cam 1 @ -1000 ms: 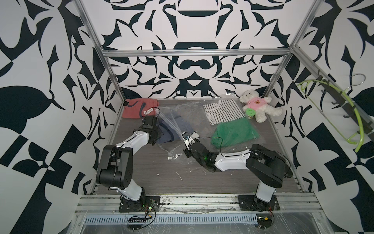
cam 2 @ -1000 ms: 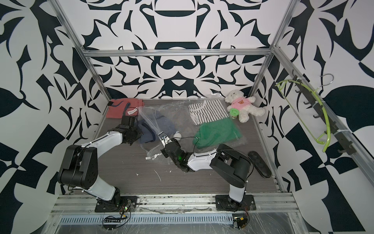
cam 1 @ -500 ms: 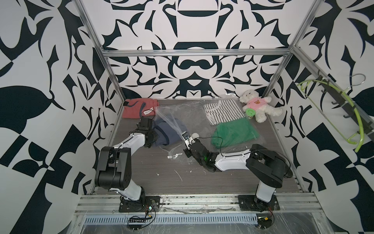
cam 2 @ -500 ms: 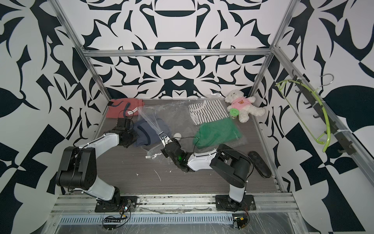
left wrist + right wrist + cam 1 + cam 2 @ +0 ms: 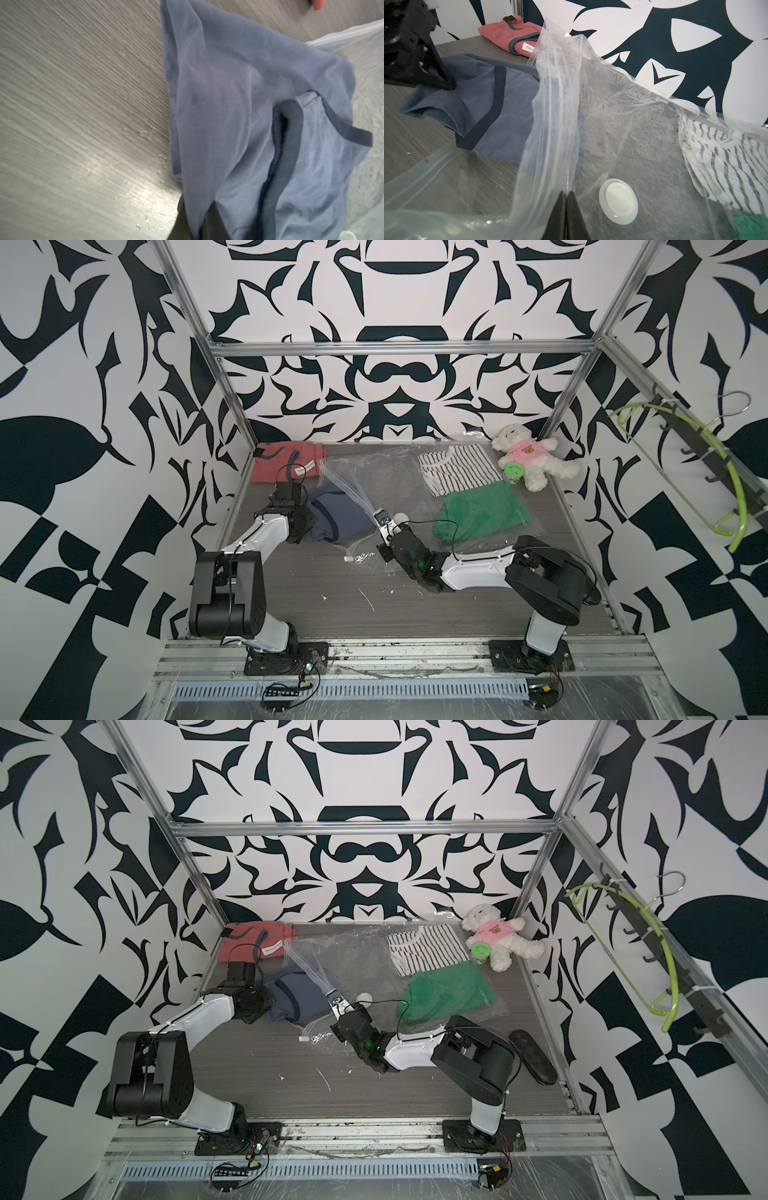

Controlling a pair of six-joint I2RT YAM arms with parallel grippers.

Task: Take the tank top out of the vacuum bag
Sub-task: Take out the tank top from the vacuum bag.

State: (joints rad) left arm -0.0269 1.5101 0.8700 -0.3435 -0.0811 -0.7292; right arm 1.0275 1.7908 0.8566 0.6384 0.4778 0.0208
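Observation:
The tank top [image 5: 338, 514] [image 5: 293, 998] is blue-grey with navy trim and lies at the table's left. My left gripper [image 5: 305, 517] [image 5: 199, 225] is shut on its left end, cloth bunched between the dark fingers [image 5: 182, 220]. The vacuum bag [image 5: 386, 477] [image 5: 623, 124] spreads clear and crinkled across the back middle. My right gripper [image 5: 383, 519] [image 5: 566, 193] is shut on the bag's upper zip lip and holds it raised, next to the round white valve [image 5: 618, 204]. The tank top's [image 5: 483, 99] right end runs under that lip; the rest lies outside the mouth.
A striped shirt [image 5: 457, 468] and a green garment [image 5: 478, 510] lie in the bag. A red shirt [image 5: 286, 462] is folded at the back left, a teddy bear [image 5: 528, 456] at the back right. A white slider clip [image 5: 348, 559] lies on the table [image 5: 374, 605]. A black oblong object [image 5: 532, 1052] rests by the right edge.
My left gripper has drawn the tank top left and toward the front, so more of it lies outside the bag's mouth. The right gripper has held the bag's lip almost still.

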